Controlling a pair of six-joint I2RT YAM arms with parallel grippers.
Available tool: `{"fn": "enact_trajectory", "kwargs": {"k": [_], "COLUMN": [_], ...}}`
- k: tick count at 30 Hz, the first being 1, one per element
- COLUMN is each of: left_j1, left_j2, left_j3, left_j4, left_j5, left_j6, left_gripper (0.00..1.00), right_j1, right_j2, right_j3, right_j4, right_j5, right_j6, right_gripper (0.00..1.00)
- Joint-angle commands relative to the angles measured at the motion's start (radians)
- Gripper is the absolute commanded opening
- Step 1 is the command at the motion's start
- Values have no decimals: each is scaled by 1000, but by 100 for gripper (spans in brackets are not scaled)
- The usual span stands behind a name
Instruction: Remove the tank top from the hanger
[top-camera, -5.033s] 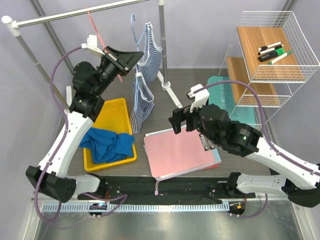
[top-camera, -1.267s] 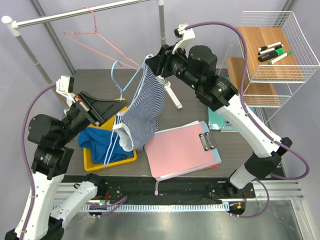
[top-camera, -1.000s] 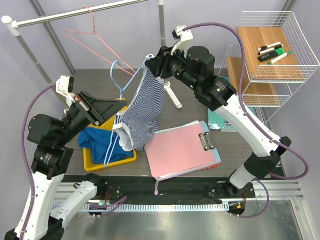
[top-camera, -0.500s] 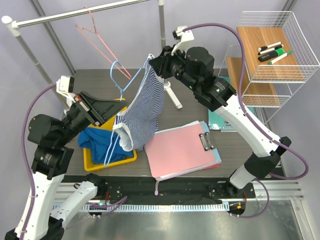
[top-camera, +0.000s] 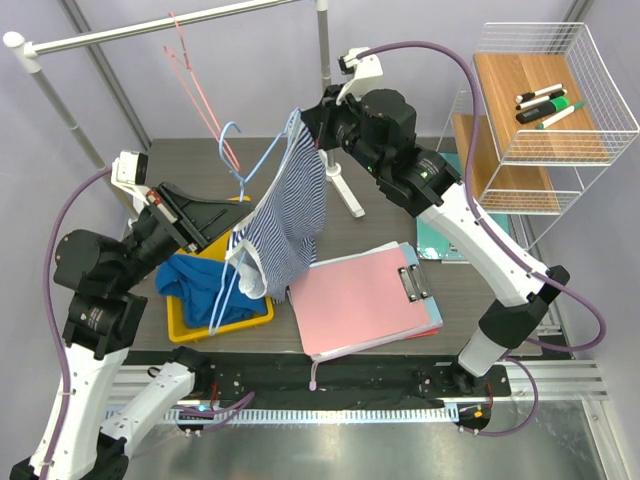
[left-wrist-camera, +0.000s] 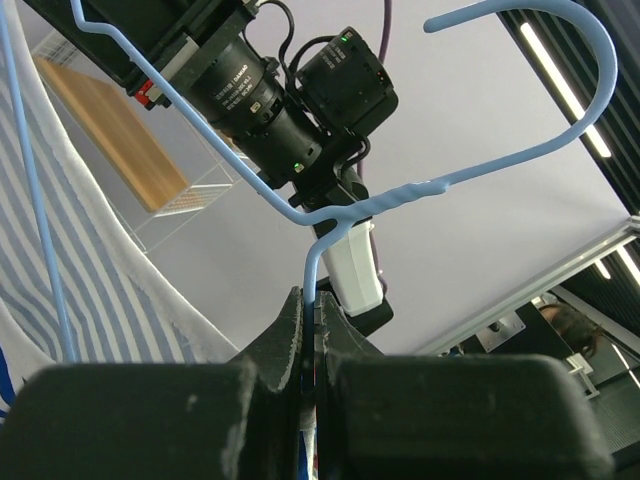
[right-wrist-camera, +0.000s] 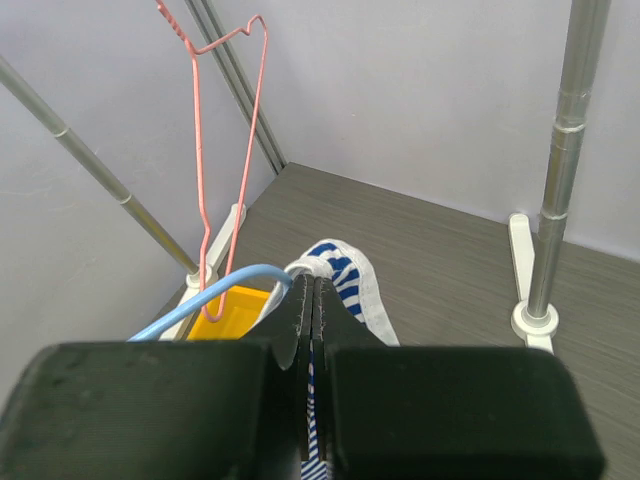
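Well above the table, the left gripper (left-wrist-camera: 314, 310) is pinched tight on the neck of the blue hanger (left-wrist-camera: 335, 216) — its hook curls free above. The right gripper (right-wrist-camera: 313, 290) is clamped on a strap of the striped tank top (top-camera: 290, 210) at its far, upper end. The garment drapes between the two, over the yellow tray's (top-camera: 190, 325) right edge — left of the pink clipboard (top-camera: 365, 300).

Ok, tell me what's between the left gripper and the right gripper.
Top view: the striped tank top on its blue hanger spans the gap; the left gripper clamps the hanger wire, the right gripper pinches the top's upper end.
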Motion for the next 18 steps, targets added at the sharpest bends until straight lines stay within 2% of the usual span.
{"fn": "enact_trajectory", "kwargs": {"k": [1,7,8,10,11,17,18], "left_j1": [-5,-5,-5,-5,-5,-5,-5], "left_j2": [-14,-4,-1,10,15,64,68], "left_j3": [22,49,61,72,77,108,105], "left_j4": [70,16,3,-11,-27,-37,-37], "left_j5": [37,9,-1,-14,-26,-24,-23], "left_j6": [-12,43,61,84,94,126,121], "left_gripper": [0,0,0,0,0,0,0], "right_j1": [-2,-3,-2,-3,-2,-2,-2], "right_j2": [7,-17,-28,-40,-46,-121,-140], "right_j3": [57,-6,-24,-44,-65,-147,-148], "right_j4": [40,14,2,-33,-44,-110,-122], "right_j5": [60,58,58,63,63,44,47], "right_j6": [-28,-13,-14,-16,-14,-34,-40], "right_gripper": [1,1,4,15,26,52,54]}}
